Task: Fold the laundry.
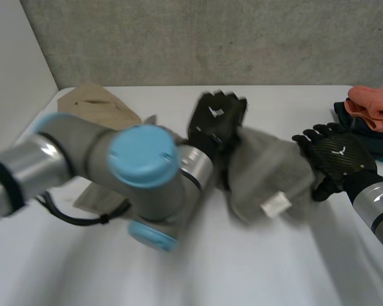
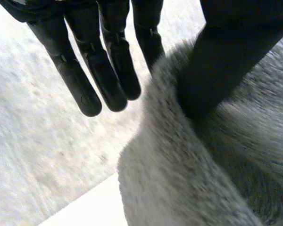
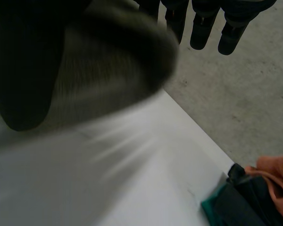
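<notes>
Left arm (image 1: 143, 156), grey joint with light-blue cap, reaches across the white table (image 1: 242, 280) to the task's cloth.

1. Left hand (image 1: 216, 121), black. In its wrist view the fingers (image 2: 104, 80) are straight and close together. The thumb (image 2: 226, 61) is pressed down into the grey cloth (image 2: 203, 169). The cloth's fuzzy edge rises between the thumb and the nearest finger, so it is pinched there. The other fingertips stand free, just beside that edge.

2. Right hand (image 1: 337, 153), black, back of the palm facing the head camera, fingers fanned. In its wrist view the fingers (image 3: 202, 28) run straight past the cloth. The thumb (image 3: 19, 70) lies against the cloth's other face, so a fold (image 3: 113, 66) is gripped between thumb and fingers.

3. Grey cloth (image 1: 268, 172), soft and thick, bunched, spans from the left hand's thumb to the right hand's palm, one hand at each side edge. A white label (image 1: 276, 205) sits near its lower edge, closer to the right hand. Whether that edge touches the table cannot be told.

4. Pile of clothes (image 1: 373, 108), an orange piece on top of dark teal ones, lies on the table beyond the right hand's fingertips, apart from them; it also shows in the right wrist view (image 3: 254, 193).

5. Beige cloth (image 1: 96, 105), folded, lies on the table well apart from the left hand, on the side away from the grey cloth.

6. Grey concrete wall (image 1: 210, 38) stands behind the table, past both sets of fingertips.
</notes>
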`<act>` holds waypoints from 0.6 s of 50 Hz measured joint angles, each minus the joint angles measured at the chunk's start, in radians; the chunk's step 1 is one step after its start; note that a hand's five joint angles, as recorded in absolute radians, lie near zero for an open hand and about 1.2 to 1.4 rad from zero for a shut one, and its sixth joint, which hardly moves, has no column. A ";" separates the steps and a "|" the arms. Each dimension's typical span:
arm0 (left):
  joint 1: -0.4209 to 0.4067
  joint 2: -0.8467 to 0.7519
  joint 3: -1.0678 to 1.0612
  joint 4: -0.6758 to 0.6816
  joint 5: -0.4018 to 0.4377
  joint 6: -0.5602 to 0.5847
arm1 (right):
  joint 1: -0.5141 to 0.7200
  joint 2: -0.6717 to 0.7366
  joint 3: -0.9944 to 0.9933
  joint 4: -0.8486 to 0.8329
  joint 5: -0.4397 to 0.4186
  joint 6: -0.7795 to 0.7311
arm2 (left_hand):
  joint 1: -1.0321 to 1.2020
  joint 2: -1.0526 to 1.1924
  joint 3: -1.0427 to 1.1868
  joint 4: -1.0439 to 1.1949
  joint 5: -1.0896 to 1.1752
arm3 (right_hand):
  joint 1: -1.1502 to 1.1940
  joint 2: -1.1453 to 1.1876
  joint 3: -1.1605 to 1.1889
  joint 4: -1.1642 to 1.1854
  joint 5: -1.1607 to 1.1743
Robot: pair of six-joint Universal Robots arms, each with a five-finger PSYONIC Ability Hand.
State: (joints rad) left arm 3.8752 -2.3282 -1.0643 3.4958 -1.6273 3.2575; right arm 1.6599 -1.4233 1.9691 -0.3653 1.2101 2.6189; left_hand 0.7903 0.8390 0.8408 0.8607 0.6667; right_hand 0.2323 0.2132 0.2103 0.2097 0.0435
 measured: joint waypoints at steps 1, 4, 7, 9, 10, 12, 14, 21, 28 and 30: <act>-0.011 -0.019 0.014 -0.008 -0.009 0.000 | -0.002 0.001 -0.001 0.000 0.003 0.001 | -0.071 -0.064 -0.043 -0.064 -0.063 | 0.000 0.000 0.000 0.000 0.000; -0.040 -0.062 0.046 -0.037 -0.025 -0.001 | -0.013 0.003 -0.004 0.000 0.017 0.006 | -0.398 -0.379 -0.374 -0.401 -0.390 | 0.000 0.000 0.000 0.000 0.000; -0.057 -0.064 0.048 -0.065 -0.028 -0.003 | -0.020 0.005 -0.009 0.000 0.033 0.008 | -0.554 -0.595 -0.594 -0.622 -0.609 | 0.000 0.000 0.000 0.000 0.000; -0.061 -0.034 0.027 -0.078 -0.026 -0.002 | -0.023 0.006 -0.013 0.000 0.047 0.009 | -0.559 -0.620 -0.615 -0.648 -0.619 | 0.000 0.000 0.000 0.000 0.000; -0.060 -0.024 0.019 -0.080 -0.025 -0.002 | -0.023 0.006 -0.014 0.000 0.051 0.009 | -0.559 -0.620 -0.615 -0.648 -0.619 | 0.000 0.000 0.000 0.000 0.000; -0.053 0.026 -0.022 -0.087 -0.023 0.001 | -0.024 0.006 -0.019 0.001 0.064 0.010 | -0.559 -0.625 -0.619 -0.652 -0.619 | 0.000 0.000 0.000 0.000 0.000; -0.040 0.077 -0.066 -0.090 -0.022 0.004 | -0.024 0.005 -0.023 0.005 0.077 0.010 | -0.559 -0.626 -0.619 -0.653 -0.619 | 0.000 0.000 0.000 0.000 0.000; 0.096 0.340 -0.328 -0.088 -0.021 0.053 | -0.020 -0.029 -0.073 0.147 0.117 0.006 | -0.559 -0.625 -0.619 -0.653 -0.619 | 0.000 0.000 0.000 0.000 0.000; 0.229 0.469 -0.545 -0.089 -0.024 0.212 | -0.011 -0.073 -0.138 0.443 0.110 0.018 | -0.559 -0.625 -0.619 -0.653 -0.619 | 0.000 0.000 0.000 0.000 0.000; 0.272 0.494 -0.615 -0.090 -0.026 0.286 | -0.004 -0.080 -0.147 0.526 0.102 0.049 | -0.559 -0.625 -0.619 -0.653 -0.619 | 0.000 0.000 0.000 0.000 0.000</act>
State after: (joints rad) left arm 4.1475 -1.8344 -1.6793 3.4055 -1.6534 3.5432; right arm 1.6558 -1.5035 1.8217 0.1605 1.3126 2.6677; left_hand 0.2310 0.2136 0.2220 0.2077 0.0477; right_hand 0.2323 0.2132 0.2102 0.2096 0.0435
